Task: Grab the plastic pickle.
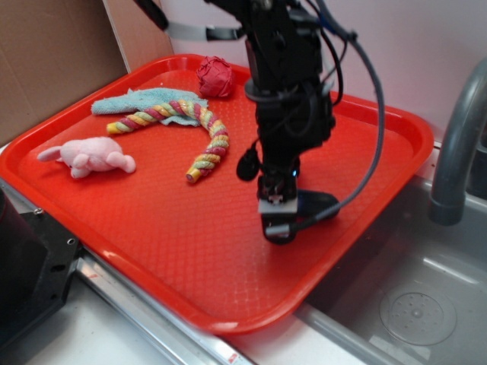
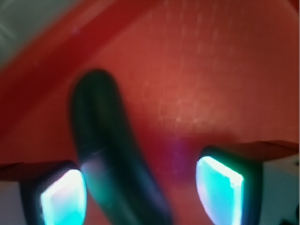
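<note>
Already lowered over the smooth dark green plastic pickle on the red plastic tray, the black gripper stands wide apart, gripping nothing; closing and lifting remain.

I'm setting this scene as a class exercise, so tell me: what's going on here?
A robot arm has its tool lowered onto a red tray, over a dark green plastic pickle. In the wrist view the fingers stand apart with the pickle between them, close to one finger, not yet clamped. A rope toy, pink plush, blue cloth and red ball lie untouched farther back.
</note>
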Controlling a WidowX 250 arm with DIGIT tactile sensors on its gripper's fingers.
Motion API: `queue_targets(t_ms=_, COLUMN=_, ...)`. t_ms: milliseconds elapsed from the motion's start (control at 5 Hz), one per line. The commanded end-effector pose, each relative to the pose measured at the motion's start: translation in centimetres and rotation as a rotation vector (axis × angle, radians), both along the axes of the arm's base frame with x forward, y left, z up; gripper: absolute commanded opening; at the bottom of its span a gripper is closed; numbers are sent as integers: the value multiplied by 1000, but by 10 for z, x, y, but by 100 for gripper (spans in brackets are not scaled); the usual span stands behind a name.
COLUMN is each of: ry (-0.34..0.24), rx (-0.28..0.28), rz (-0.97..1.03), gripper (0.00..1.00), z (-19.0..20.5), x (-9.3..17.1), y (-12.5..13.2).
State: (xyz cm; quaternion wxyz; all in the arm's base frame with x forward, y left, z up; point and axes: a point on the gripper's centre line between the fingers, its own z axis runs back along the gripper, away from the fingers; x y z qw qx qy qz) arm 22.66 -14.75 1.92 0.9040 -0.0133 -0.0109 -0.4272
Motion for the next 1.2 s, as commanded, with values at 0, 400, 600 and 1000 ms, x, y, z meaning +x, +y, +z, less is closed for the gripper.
queue_targets(t_ms=0, ry=2, rx=-1, rz=-21, gripper=0, z=-11, x=-12, y=-6)
queue_targets(t_ms=400, ry=-25, rx=-31, rz=49, gripper=0, z=34, x=-21, y=5)
queue_targets(t_ms=600, ry=-67, rx=-78, rz=210, gripper=0, z=82, x=-37, y=47)
queue_targets(t_ms=1000, ry=-153, rx=-88, rz=707, gripper=0, z=179, x=-69, y=117)
